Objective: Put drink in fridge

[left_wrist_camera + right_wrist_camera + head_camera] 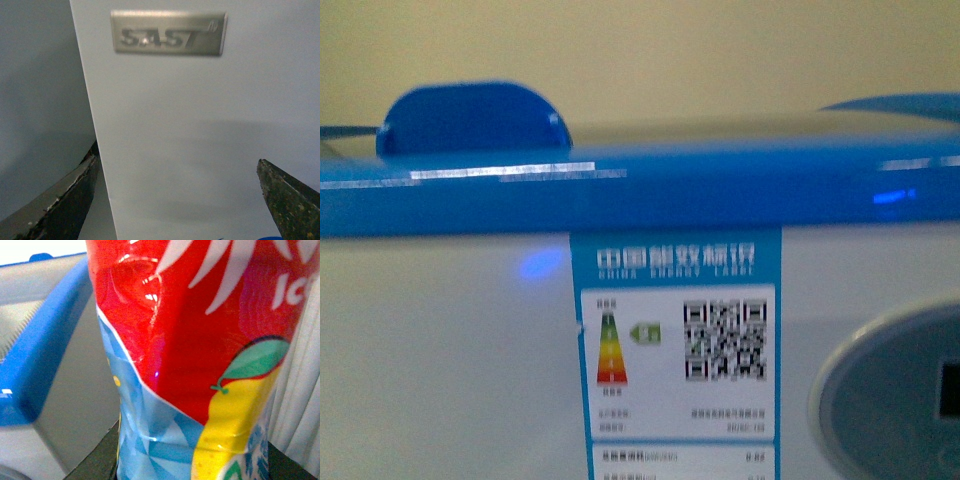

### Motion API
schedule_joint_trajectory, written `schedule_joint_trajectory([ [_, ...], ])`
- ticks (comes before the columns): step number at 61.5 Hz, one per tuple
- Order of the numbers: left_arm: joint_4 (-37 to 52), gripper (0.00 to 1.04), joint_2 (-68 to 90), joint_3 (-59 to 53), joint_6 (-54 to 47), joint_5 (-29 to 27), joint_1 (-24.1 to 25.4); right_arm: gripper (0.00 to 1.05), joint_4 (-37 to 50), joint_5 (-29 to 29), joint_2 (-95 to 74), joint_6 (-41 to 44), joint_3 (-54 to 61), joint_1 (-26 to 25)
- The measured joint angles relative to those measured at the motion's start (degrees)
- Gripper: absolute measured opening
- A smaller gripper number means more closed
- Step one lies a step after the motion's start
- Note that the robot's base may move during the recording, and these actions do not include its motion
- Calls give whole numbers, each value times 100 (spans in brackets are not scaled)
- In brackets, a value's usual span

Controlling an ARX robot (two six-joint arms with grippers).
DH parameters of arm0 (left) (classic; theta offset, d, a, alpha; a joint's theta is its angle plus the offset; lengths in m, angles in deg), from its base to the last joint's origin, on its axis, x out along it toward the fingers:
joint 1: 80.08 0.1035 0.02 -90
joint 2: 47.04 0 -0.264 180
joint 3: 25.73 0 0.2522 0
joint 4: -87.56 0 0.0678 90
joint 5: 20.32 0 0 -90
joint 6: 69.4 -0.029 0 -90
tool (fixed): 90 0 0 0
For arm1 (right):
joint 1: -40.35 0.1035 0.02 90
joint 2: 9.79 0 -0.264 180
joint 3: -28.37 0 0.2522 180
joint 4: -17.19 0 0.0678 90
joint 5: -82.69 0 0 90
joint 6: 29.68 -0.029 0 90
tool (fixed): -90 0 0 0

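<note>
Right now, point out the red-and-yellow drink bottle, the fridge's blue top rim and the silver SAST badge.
red-and-yellow drink bottle (200,340): right wrist view, red label area.
fridge's blue top rim (640,195): front view, middle of band.
silver SAST badge (169,32): left wrist view, on lettering.

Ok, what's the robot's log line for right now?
stage: at fridge, drink not in yet | right gripper: shut on drink | left gripper: open, empty

The left gripper has 2 dark, wedge-shaped fingers that taper to points, their surfaces scuffed and flecked with pale yellowish specks. One of them carries a grey outer face with a chipped, whitish edge. Of the right gripper, only slivers of 2 dark grey, matte fingers show.
</note>
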Motion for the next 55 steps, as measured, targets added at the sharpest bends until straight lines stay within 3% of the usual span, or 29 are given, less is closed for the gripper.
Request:
schedule_joint_trajectory([
  [49, 0, 97, 0, 0, -2, 0, 0, 40, 2, -2, 0, -2, -9, 0],
  [55, -553, 97, 332, 219, 481, 404, 74, 40, 2, 0, 0, -2, -9, 0],
])
